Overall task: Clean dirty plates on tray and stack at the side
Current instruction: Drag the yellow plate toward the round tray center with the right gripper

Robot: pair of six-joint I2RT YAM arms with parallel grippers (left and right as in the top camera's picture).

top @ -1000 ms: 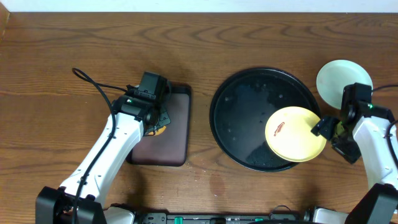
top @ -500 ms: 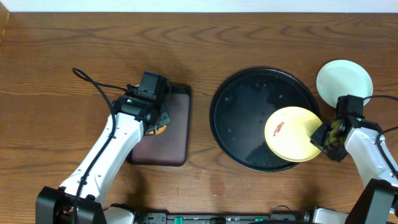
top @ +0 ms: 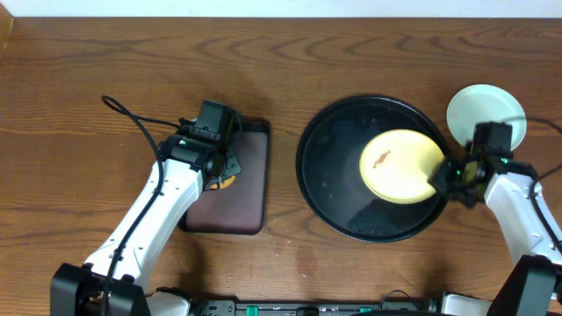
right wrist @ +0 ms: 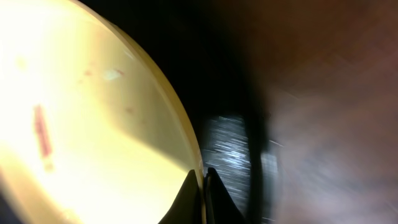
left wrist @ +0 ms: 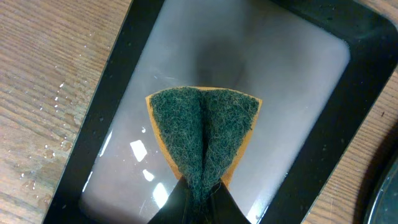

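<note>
A pale yellow plate with a small red-brown smear is tilted over the right half of the round black tray. My right gripper is shut on its right rim; the wrist view shows the rim pinched between the fingers, with the yellow plate filling the left and the tray beyond. A pale blue-white plate lies on the table outside the tray, at the right. My left gripper is shut on a green and orange sponge over the small rectangular tray.
The dark rectangular tray holding cloudy liquid sits left of the round tray, under the left arm. Water droplets speckle the wood beside it. A black cable loops behind the left arm.
My right gripper closed on the yellow plate's rim and carried it left and up, further over the tray. The left arm stayed still.
</note>
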